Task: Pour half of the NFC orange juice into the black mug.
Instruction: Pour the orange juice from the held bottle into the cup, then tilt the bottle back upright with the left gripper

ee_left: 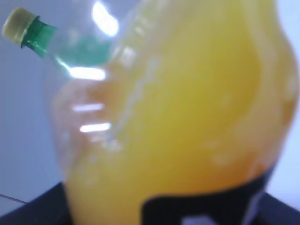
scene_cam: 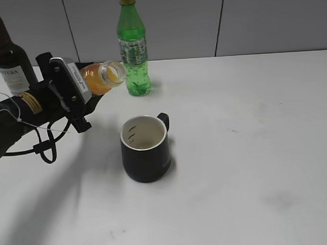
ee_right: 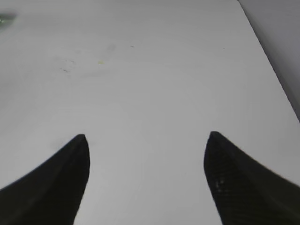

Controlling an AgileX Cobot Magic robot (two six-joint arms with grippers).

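1. Left pincer (scene_cam: 80, 88) clamped on NFC orange juice (scene_cam: 99, 77), tilted, open neck pointing right.
2. Neck up-left of black mug (scene_cam: 145, 147), not over it.
3. Right pincer (ee_right: 146, 140) open, empty, above surface (ee_right: 150, 70).

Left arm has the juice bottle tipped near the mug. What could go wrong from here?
1. The NFC orange juice is tilted with its open mouth up-left of the black mug, not over it; juice may hit the table.
2. The green soda bottle stands just behind the mouth; a swing could knock it.
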